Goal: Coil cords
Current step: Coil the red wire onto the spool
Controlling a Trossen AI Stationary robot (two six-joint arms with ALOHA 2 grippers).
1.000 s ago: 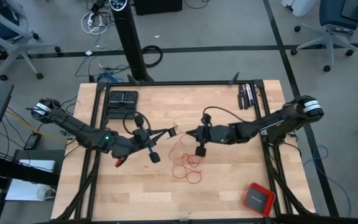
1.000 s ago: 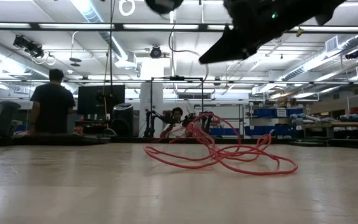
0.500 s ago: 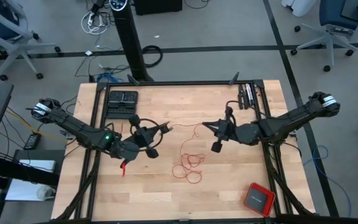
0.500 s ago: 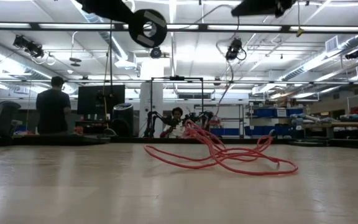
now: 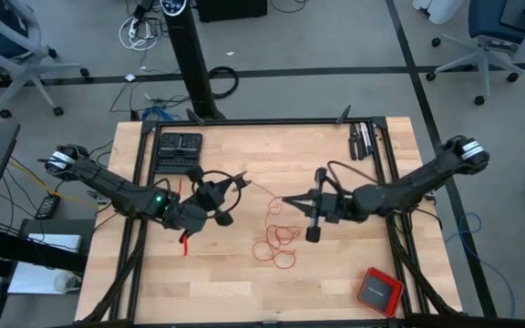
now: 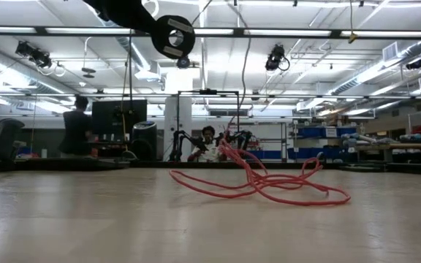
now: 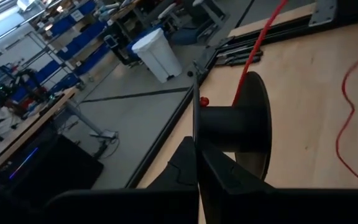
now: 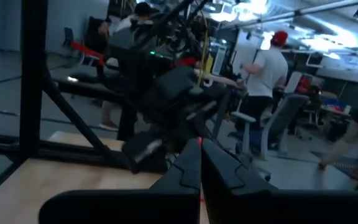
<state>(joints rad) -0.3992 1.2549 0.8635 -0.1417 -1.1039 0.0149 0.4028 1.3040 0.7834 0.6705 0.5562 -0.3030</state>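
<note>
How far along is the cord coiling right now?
Barely begun. In hand: the left gripper, shut, holds the black spool by its rim, and the right gripper, shut, holds the thin red cord that runs from the spool above the wooden table. Left: most of the cord lies in loose loops on the table.

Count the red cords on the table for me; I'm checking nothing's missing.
1. The cord lies in loose loops mid-table, one strand rising between the left gripper and right gripper. None hidden that I can see.
</note>
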